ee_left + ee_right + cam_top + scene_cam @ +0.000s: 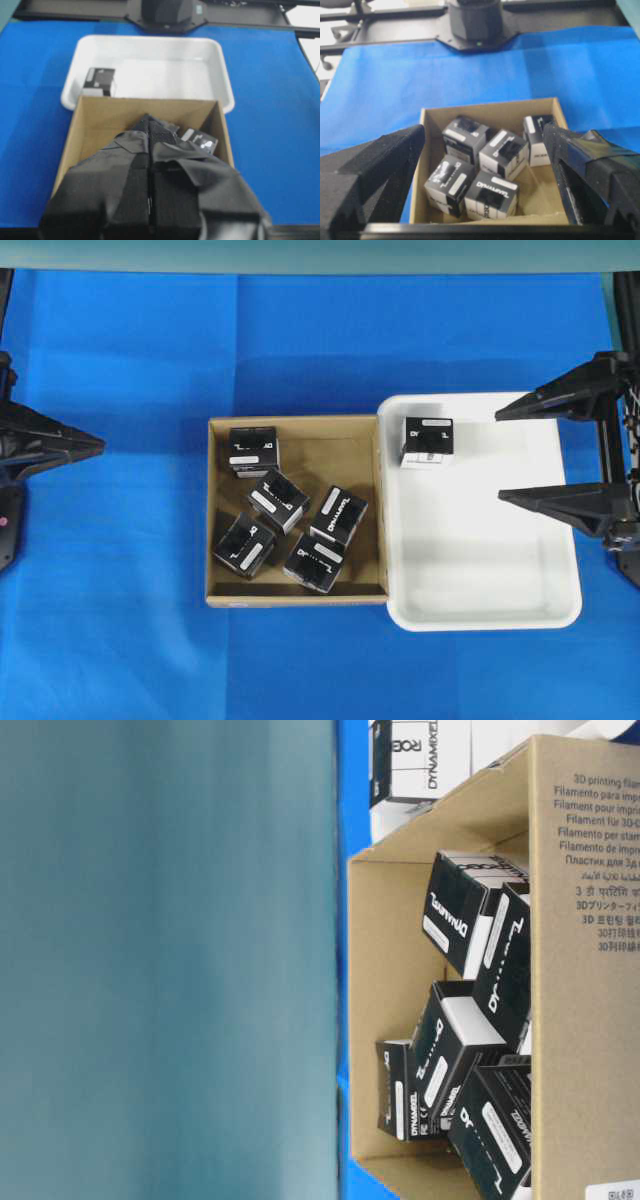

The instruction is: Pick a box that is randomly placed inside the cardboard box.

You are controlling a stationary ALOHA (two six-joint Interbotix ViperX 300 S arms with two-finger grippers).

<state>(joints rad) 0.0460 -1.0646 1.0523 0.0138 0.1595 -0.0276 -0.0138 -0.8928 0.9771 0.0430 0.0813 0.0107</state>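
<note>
The cardboard box (300, 597) sits mid-table and holds several black cartons with white labels, such as one (339, 515) at its right and one (253, 449) at its back left. They also show in the right wrist view (491, 194) and in the table-level view (455, 915). My left gripper (92, 445) is shut and empty, well left of the cardboard box. In the left wrist view my left gripper (149, 121) hides most of the cartons. My right gripper (499, 456) is open and empty, over the right part of the white tray. In the right wrist view it (484, 134) faces the cardboard box (485, 111).
A white plastic tray (480, 560) touches the cardboard box's right wall. One black carton (427, 440) stands in the tray's back left corner, and it also shows in the left wrist view (99, 81). Blue cloth (120, 620) covers the table.
</note>
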